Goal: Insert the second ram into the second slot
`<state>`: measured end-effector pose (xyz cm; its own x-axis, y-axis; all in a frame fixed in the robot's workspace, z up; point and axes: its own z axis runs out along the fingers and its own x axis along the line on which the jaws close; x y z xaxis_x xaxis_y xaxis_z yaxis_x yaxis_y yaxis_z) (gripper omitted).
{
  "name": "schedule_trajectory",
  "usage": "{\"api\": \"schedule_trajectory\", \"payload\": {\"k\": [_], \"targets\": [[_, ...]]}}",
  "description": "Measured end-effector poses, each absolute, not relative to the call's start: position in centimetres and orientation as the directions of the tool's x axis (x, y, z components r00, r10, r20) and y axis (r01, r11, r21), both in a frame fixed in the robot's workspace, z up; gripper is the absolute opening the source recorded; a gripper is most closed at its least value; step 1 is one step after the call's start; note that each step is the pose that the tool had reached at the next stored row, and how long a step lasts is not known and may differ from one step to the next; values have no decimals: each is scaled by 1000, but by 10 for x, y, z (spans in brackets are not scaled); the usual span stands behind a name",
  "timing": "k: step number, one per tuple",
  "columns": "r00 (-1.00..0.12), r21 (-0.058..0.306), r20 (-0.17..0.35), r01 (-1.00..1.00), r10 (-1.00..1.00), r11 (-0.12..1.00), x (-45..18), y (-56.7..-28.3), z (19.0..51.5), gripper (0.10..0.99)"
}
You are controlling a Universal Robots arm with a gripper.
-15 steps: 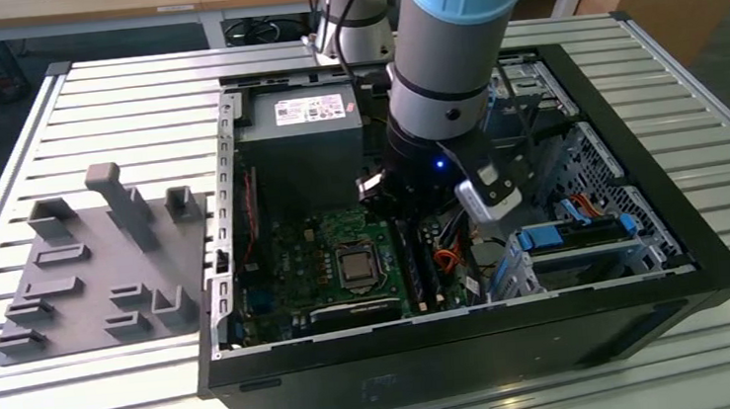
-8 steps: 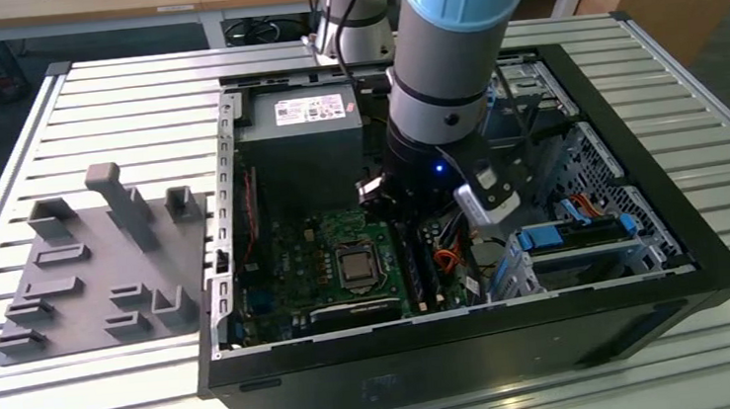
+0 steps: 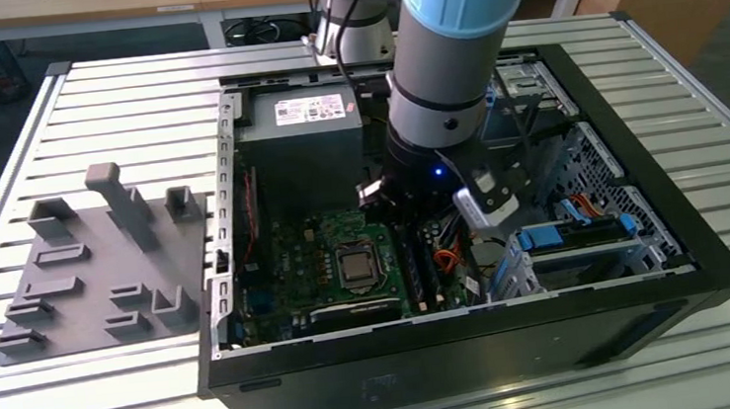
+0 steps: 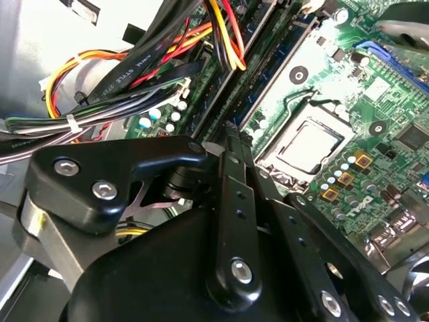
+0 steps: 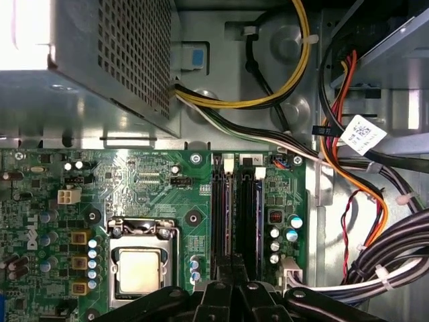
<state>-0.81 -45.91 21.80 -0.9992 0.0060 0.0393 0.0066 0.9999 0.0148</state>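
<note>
We see the hand [image 5: 231, 268] inside the open case [image 3: 685, 236], low over the board [image 5: 154, 194], its fingers [image 4: 234, 174] pressed together with nothing between them. They sit right above the memory slots [image 5: 236, 215], just beside the CPU socket [image 5: 139, 268]. Both slots look filled; the second ram [image 5: 249, 215] appears seated in the slot farther from the socket.

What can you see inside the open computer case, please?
Inside the computer case lies a green motherboard with a processor socket, memory slots, a power supply and bundled cables. The arm and claw cover the slots' far ends.
</note>
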Motion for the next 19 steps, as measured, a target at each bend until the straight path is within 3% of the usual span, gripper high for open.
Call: {"api": "schedule_trajectory", "payload": {"k": [9,19], "targets": [[-999,16,39,7,6,1000,-8,-459,215,122],[-999,15,39,7,6,1000,-8,-459,237,122]]}}
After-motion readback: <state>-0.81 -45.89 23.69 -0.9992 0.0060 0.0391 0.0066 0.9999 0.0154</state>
